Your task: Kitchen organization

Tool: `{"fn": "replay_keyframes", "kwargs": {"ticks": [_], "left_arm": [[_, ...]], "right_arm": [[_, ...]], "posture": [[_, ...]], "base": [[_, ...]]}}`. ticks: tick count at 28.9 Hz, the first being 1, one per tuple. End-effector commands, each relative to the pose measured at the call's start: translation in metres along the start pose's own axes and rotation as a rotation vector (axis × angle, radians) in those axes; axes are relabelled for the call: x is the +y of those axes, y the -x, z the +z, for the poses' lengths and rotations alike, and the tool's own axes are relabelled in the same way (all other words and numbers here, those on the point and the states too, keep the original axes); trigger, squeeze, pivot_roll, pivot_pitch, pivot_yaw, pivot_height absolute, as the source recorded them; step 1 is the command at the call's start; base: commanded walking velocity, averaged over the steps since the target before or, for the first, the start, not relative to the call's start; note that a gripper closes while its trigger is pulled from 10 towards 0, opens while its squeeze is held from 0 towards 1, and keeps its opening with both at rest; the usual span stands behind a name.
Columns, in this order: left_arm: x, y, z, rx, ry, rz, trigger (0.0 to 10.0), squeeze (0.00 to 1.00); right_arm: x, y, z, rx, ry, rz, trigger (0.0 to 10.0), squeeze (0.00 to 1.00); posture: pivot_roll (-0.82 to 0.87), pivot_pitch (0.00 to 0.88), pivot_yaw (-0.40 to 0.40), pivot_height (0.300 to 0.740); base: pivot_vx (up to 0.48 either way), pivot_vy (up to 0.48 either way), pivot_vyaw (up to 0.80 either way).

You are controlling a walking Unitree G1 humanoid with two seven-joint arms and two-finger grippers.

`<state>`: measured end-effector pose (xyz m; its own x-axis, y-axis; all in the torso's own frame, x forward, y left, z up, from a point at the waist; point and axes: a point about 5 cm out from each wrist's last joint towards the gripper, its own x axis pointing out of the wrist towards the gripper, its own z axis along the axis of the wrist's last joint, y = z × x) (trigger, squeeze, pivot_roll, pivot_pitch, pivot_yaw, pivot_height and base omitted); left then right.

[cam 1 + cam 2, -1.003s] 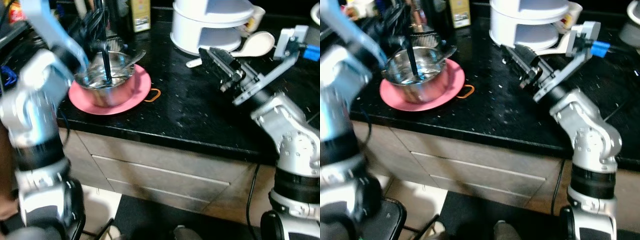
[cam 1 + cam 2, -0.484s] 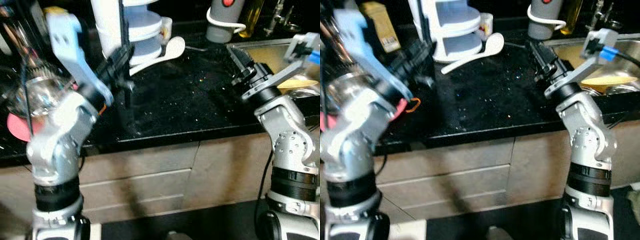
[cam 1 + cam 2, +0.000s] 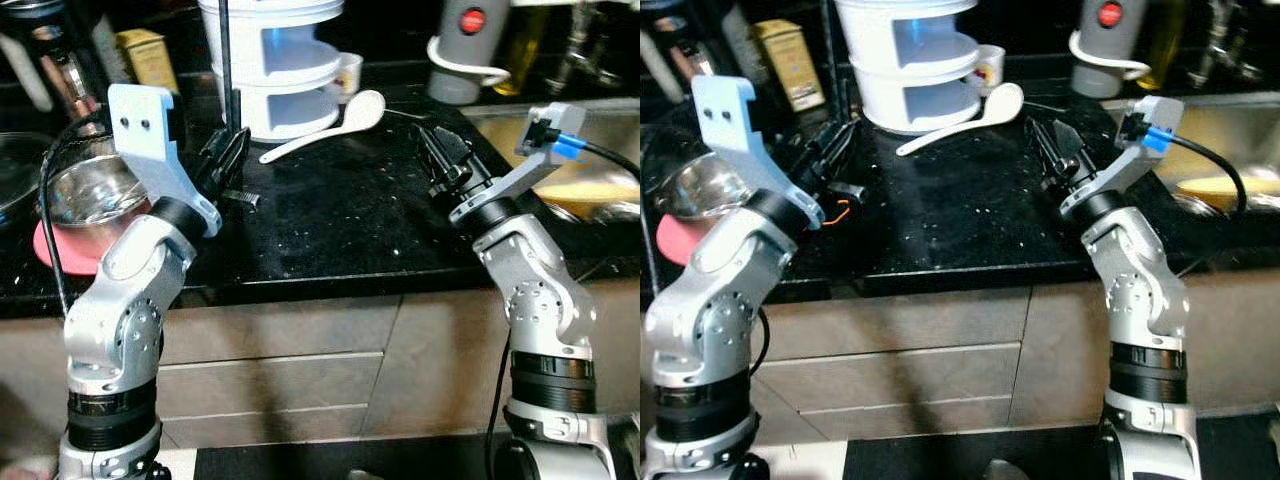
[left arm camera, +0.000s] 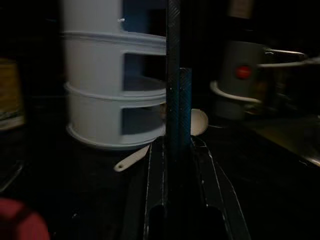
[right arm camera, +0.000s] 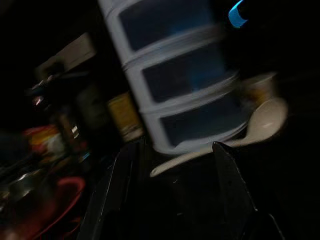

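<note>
**Long utensil held upright close to the white rack**

Left eye view: the left gripper (image 3: 228, 160) hangs over the black stone worktop (image 3: 340, 210) near its left end, fingers clamped on a thin dark upright utensil handle (image 3: 224, 70) that rises in front of the white tiered plastic rack (image 3: 270, 70). A white plastic ladle (image 3: 330, 122) lies on the worktop at the rack's foot. The steel bowl on a pink plate (image 3: 75, 225) sits at the far left edge. The handle could swing into the rack or sweep the ladle if the arm turns while this close.

Right eye view: the right gripper (image 3: 1052, 152) hovers above the worktop's right part beside the steel sink (image 3: 1220, 150), fingers spread and empty. It risks clipping the grey appliance with a red button (image 3: 1110, 40) behind it.

Left wrist view: the handle stands straight between the shut fingers (image 4: 156, 175).

Right wrist view: the parted fingers (image 5: 227, 175) frame the rack and ladle.

A second ago the handle was held above the bowl; now it is lowered slightly and carried rightward, and the camera has swung towards the sink.
</note>
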<state>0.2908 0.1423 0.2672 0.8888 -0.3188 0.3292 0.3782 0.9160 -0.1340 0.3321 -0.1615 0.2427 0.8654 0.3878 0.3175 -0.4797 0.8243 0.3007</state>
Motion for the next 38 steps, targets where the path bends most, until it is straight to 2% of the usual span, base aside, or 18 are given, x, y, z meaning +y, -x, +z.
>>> {"fn": "replay_keyframes", "kwargs": {"ticks": [1,8,31,38], "left_arm": [[-0.004,0.000,0.004,-0.029,-0.012,-0.009,10.0,0.00],[-0.006,-0.003,0.005,-0.048,-0.010,-0.008,10.0,0.00],[-0.002,-0.015,0.010,-0.083,0.021,-0.005,10.0,0.00],[0.003,-0.016,0.009,-0.086,0.026,0.000,10.0,0.00]], "right_arm": [[-0.002,-0.001,0.005,-0.020,0.026,-0.014,10.0,0.00],[-0.005,-0.005,0.008,-0.034,0.076,-0.030,10.0,0.00],[-0.010,-0.010,0.013,-0.043,0.099,-0.062,10.0,0.00],[-0.010,-0.010,0.013,-0.050,0.097,-0.060,10.0,0.00]], "posture": [[0.04,0.000,0.000,0.732],[0.04,0.000,-0.007,0.732],[0.02,0.000,-0.012,0.732],[0.02,0.000,-0.010,0.732]], "base": [[0.000,-0.439,0.00],[0.000,-0.439,0.00],[0.000,-0.444,0.00],[0.000,-0.445,-0.55]]}}
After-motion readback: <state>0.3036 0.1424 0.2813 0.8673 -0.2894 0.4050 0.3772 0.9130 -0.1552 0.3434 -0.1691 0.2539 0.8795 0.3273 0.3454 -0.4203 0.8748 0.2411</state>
